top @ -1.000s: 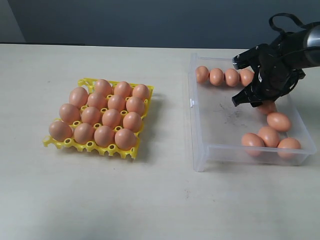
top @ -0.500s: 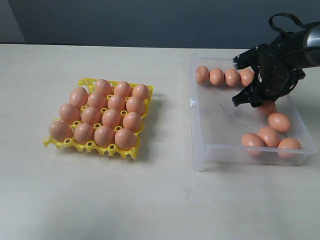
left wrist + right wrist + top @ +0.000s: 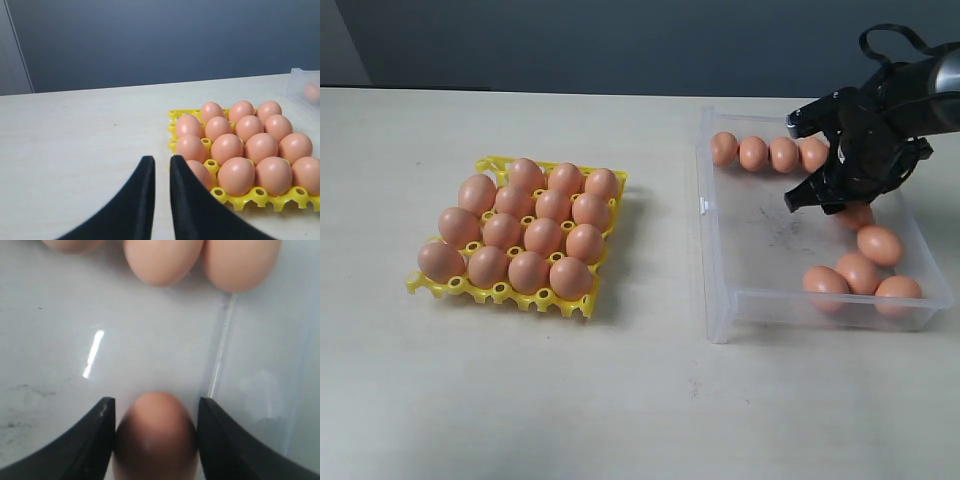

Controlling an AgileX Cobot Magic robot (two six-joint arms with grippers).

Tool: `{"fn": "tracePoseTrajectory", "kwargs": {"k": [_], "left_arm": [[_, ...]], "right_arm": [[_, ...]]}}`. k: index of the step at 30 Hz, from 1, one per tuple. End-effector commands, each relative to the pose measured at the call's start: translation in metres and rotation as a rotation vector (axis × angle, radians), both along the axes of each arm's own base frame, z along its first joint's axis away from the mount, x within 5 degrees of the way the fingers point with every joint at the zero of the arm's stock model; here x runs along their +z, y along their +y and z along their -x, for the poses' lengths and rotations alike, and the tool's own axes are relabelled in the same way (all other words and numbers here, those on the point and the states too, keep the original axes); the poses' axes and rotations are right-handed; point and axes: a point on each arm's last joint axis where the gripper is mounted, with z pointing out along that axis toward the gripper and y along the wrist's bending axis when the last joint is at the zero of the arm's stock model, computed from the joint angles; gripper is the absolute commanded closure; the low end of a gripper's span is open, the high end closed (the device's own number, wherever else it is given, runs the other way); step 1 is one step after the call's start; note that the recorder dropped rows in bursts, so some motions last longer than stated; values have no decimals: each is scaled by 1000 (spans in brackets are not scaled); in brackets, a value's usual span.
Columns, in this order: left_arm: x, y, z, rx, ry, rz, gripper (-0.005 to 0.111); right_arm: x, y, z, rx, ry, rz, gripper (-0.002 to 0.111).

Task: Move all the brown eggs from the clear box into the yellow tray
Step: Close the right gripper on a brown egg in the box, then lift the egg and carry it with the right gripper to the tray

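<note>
The brown eggs (image 3: 542,236), small smooth orange-brown ovals that all look alike, lie in two places on the pale counter (image 3: 620,400).

Most of them stand in the bright yellow plastic tray (image 3: 498,291), a square lattice of round cups on the left of the exterior view. There they are packed in rows, each one upright in its cup and touching its neighbours. Only the far left corner of the tray has no egg.

The rest are in the shallow, clear plastic rectangular box (image 3: 760,240) on the right, well apart from the tray. The box has a small white clip (image 3: 704,206) on the wall facing the tray and dark scuffs on its floor. Several eggs sit in a touching row along its far wall. Four more are loosely bunched towards its near right corner.

The black right claw (image 3: 156,405) reaches down into the box by its right wall. Its two fingers (image 3: 97,440) press flush against either side of one shadowed egg (image 3: 155,440), clamped on it. I cannot tell whether that egg is off the floor of the box.

The black left claw (image 3: 161,159) is held back from the tray. Its fingers are almost together, with only a thin slit between them and nothing in it.
</note>
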Motion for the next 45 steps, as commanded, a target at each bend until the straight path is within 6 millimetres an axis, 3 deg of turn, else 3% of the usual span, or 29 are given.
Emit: {"fn": "tracePoseTrajectory", "kwargs": {"k": [1,5,12,15,19,25,30,38,41,45], "left_arm": [[-2,0,-1,-2,5,-1,95],[-2,0,-1,-2,5,-1,95],[-2,0,-1,-2,5,-1,95],[-2,0,-1,-2,5,-1,95],[-2,0,-1,-2,5,-1,95],[-2,0,-1,-2,5,-1,95],[-2,0,-1,-2,5,-1,95],[-2,0,-1,-2,5,-1,95],[-2,0,-1,-2,5,-1,95],[-2,0,-1,-2,5,-1,95]], "right_arm": [[32,7,2,-12,-91,-69,109],[67,16,6,8,-195,-122,109],[95,32,11,0,-294,-262,109],[101,56,10,66,-353,-386,109],[108,104,17,223,-444,-508,109],[110,164,31,370,-571,-610,109],[96,196,41,435,-593,-652,109],[64,210,41,459,-423,-582,109],[70,216,35,458,-329,-541,109],[92,224,28,522,-294,-513,109]]}}
